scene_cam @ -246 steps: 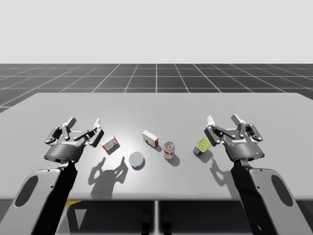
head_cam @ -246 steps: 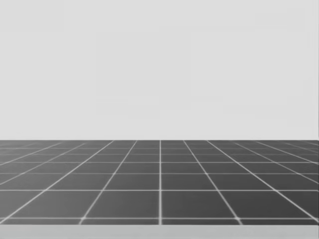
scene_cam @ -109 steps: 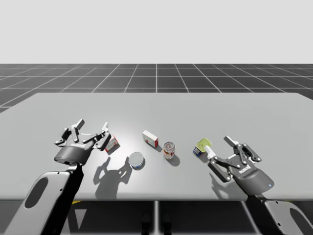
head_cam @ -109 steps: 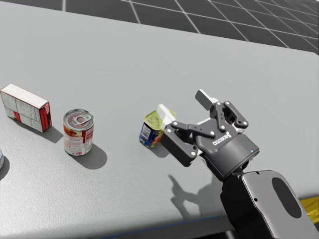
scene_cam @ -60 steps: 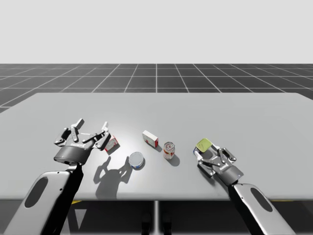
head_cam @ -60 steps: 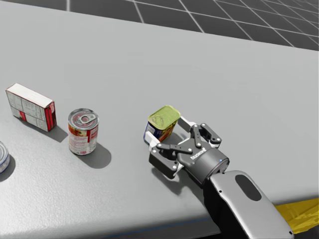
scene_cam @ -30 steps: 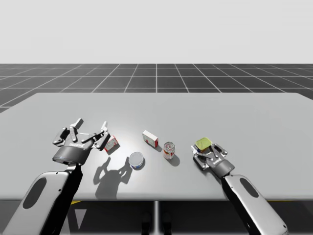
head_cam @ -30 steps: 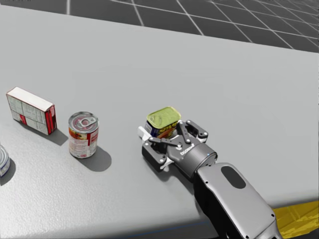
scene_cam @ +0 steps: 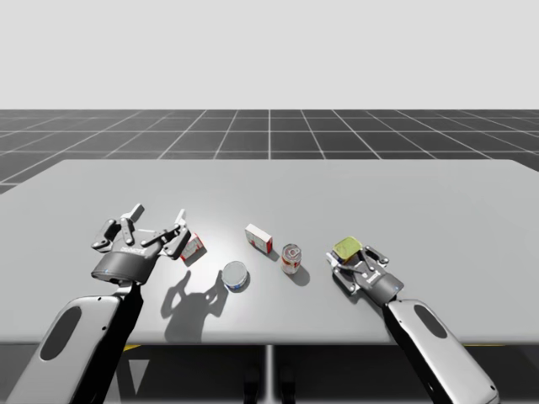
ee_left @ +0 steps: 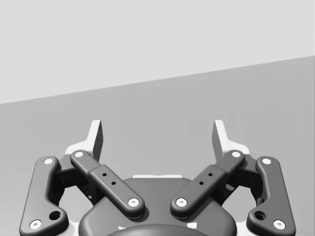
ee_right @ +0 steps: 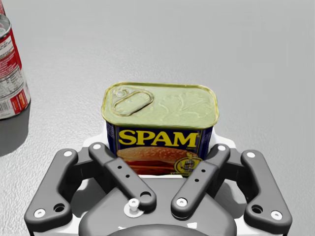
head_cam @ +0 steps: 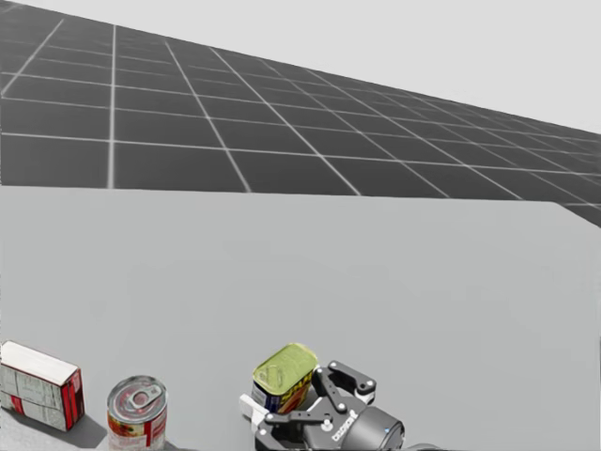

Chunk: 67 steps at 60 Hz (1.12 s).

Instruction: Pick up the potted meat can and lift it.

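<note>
Right gripper point(scene_cam: 352, 256) pinches the potted meat can point(scene_cam: 346, 247) from both sides; it stands upright on the table point(scene_cam: 472, 210), right of centre, toward the near edge. Left gripper point(scene_cam: 157, 217), spread wide, hovers over the table's left part.

This is a simulated test scene rather than a real room. A plain grey table point(scene_cam: 421, 181) stands on a dark floor point(scene_cam: 269, 130) ruled in a pale grid, which runs off toward 12 o'clock to a blank, flat grey backdrop point(scene_cam: 269, 50).
</note>
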{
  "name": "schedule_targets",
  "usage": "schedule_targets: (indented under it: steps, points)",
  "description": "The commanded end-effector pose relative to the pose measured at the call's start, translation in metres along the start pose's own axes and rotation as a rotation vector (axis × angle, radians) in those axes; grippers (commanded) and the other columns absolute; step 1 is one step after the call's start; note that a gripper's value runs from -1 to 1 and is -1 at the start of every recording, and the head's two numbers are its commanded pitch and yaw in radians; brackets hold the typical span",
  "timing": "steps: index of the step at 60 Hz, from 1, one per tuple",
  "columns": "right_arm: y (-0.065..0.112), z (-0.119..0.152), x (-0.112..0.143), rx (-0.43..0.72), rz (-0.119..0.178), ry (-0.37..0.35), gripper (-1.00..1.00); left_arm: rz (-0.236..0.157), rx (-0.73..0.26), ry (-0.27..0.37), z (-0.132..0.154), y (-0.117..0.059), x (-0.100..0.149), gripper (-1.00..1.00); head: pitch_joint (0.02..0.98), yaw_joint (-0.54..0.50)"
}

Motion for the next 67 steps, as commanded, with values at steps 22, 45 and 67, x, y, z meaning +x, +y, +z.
schedule_targets:
  steps: [22,45,67]
  points:
    - [0.008,0.018,0.025,-0.085,0.07,-0.005,0.99,0.004,0.004,-0.005,0.001,0.001,0.001,-1.0,0.465,-0.42]
    - [0.014,0.033,0.116,-0.134,0.192,-0.124,1.0,0.015,0.01,-0.019,0.002,0.005,0.004,-1.0,0.46,-0.42]
    - [0.02,0.044,0.208,-0.232,0.253,-0.306,1.0,0.017,0.019,-0.025,0.003,0.007,0.006,-1.0,0.457,-0.41]
